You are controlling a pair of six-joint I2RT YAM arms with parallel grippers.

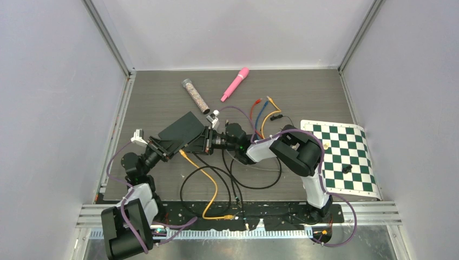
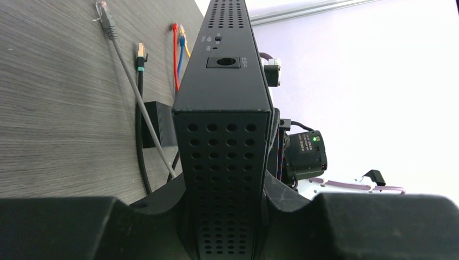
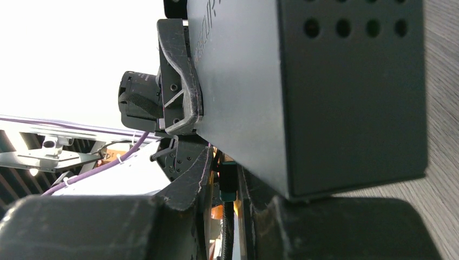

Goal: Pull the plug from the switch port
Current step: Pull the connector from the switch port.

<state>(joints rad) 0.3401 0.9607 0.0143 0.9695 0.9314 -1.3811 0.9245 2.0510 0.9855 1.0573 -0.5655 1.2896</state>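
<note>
We note the left gripper point(image 2: 224, 208) clamped on the switch point(image 2: 224, 92), bracing it tilted off the table point(image 1: 162, 92), so the right gripper point(image 3: 227, 216), pinched narrow on the plug point(image 3: 228, 179) at its port, can pull.

A dark grey, wood-grain worktop point(image 1: 162, 92) is lying inside a plain booth. A pale back wall point(image 1: 233, 32) is rising behind it. A left wall point(image 1: 48, 97) and a right wall point(image 1: 417, 81) of the same lavender-grey are closing in the sides. One aluminium post point(image 1: 108, 37) is running up the far left corner and another post point(image 1: 360, 33) up the far right. A metal rail point(image 1: 373, 212) is spanning the near edge. Soft, even light is filling the booth and casting only faint shadows.
</note>
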